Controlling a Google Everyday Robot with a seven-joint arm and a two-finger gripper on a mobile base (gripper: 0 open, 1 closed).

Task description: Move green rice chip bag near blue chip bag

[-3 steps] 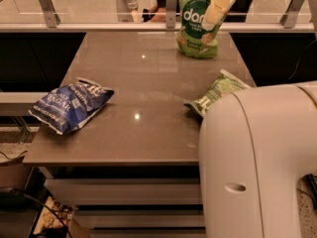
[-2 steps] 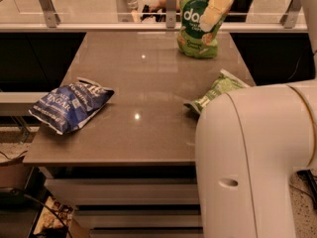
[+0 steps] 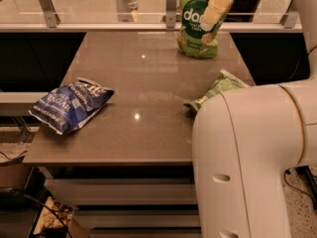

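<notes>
At the far edge of the table [image 3: 148,133], right of centre: the green rice chip bag [image 3: 194,41], upright. Before its upper right part, reaching down from above: the gripper [image 3: 215,11], clear of the bag. At the left edge, nearer the front and well apart from it: the blue chip bag [image 3: 69,104], lying flat, partly overhanging the side. Near the right edge, in front of the upright bag: a flat bag [image 3: 218,89], partly behind the robot arm [image 3: 247,162] in the near right foreground. Behind the table, a railing [image 3: 99,26]; beneath, shelves [image 3: 124,192].
</notes>
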